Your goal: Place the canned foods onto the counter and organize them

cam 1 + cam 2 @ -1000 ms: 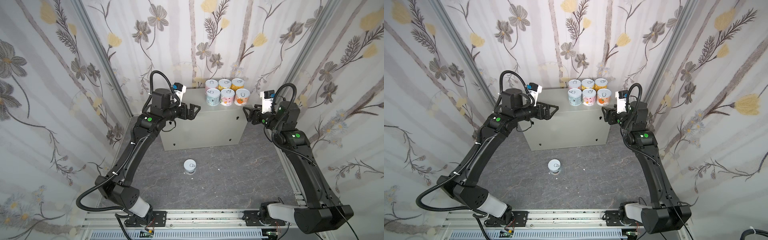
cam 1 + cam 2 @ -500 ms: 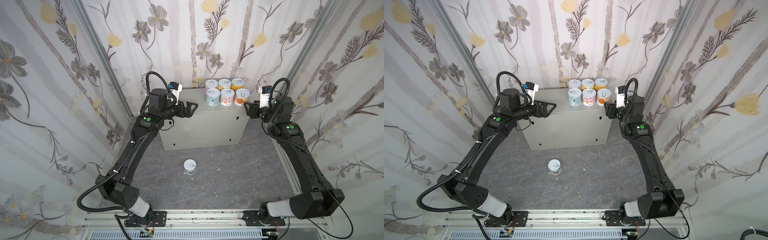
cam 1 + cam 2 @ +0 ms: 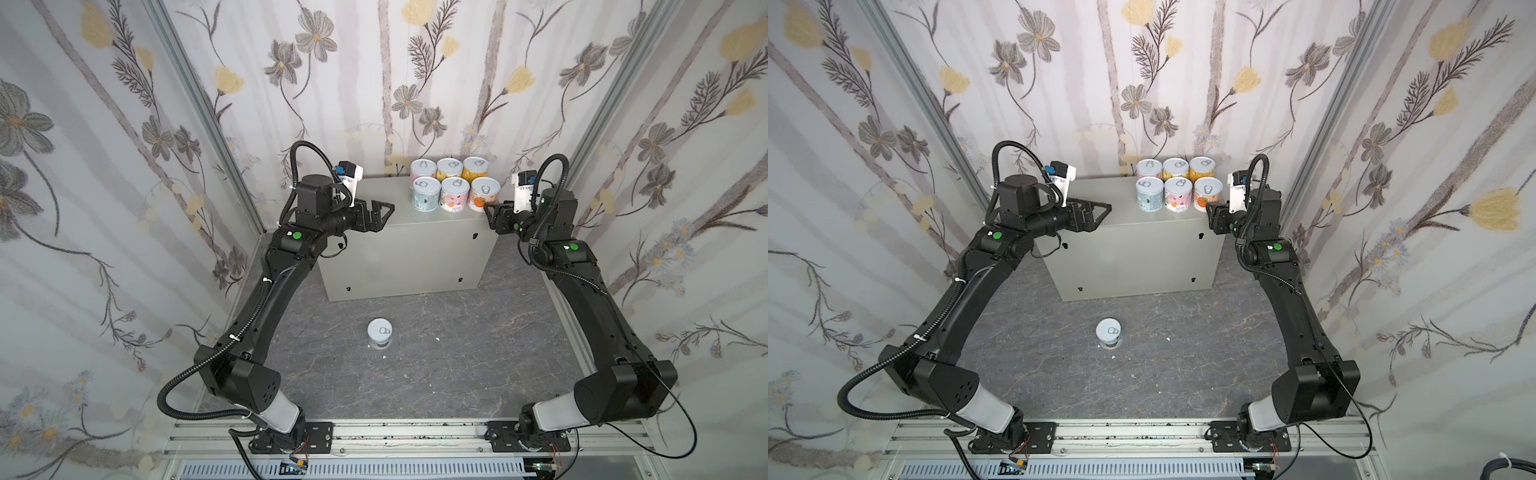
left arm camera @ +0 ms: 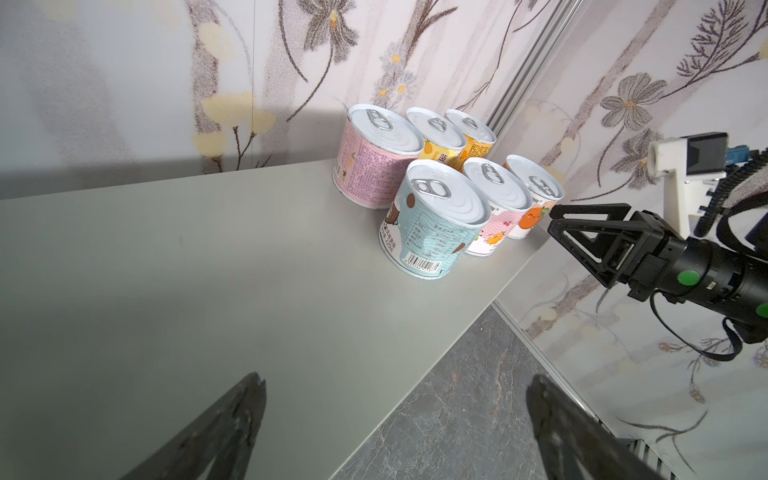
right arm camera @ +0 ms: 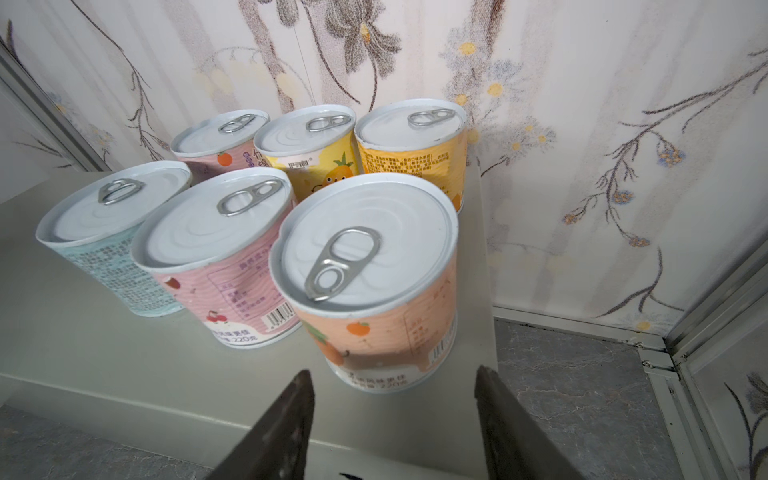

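Tins [image 3: 453, 193] stand upright in both top views: six sit in two rows of three on the far right corner of the table [image 3: 399, 253], just above frame centre. A lone tin [image 3: 379, 331] stands on the dark marbled floor [image 3: 457, 353] below the table, near the middle of the frame. The left end effector [image 3: 384, 214] hangs over the table's left part, spread wide and empty. The right end effector [image 3: 1212, 214] sits at the table's right edge, close beside the orange-print tin [image 3: 1205, 197].

Left wrist view: the left end effector [image 4: 395, 386] is wide open over the bare table top [image 4: 208, 270], holding nothing. The six tins cluster at the far corner, with the light-blue tin [image 4: 432, 232] nearest. The right end effector [image 4: 559, 216] has its tip at the orange-print tin [image 4: 534, 208]; whether they touch I cannot tell.

Right wrist view: the right end effector [image 5: 392, 374] has its fingers [image 5: 291, 415] apart, narrower than the left's, with nothing clamped between them. The orange-print tin [image 5: 370, 270] stands just ahead of the tips, at the table's edge.
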